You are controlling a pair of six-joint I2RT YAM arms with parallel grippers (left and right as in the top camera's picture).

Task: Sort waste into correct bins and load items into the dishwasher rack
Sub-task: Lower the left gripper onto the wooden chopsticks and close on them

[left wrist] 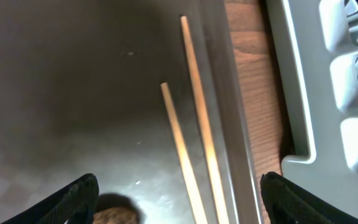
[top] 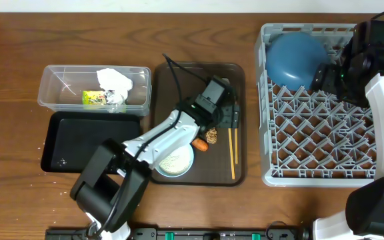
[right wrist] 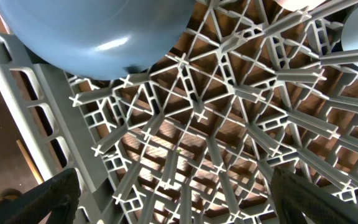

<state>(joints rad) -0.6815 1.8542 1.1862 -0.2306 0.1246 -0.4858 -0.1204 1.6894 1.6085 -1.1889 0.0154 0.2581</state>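
Lying near the right edge of the serving tray [top: 212, 170], mid-frame overhead, the chopsticks [left wrist: 180, 149] are judged light, stiff and slippery. They are best pinched together at mid-length by the left gripper [left wrist: 179, 202], which is held wide open and empty above them.

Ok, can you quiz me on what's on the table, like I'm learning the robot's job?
1. Which dish sits in the large grey plastic rack?
2. True or false: the crumpled white napkin lies in the clear plastic rectangular tub.
3. Where are the thin wooden chopsticks? A) in the rack B) on the dark brown serving tray C) in the tub

Key: 1. the large dark-blue bowl; 2. true; 3. B.
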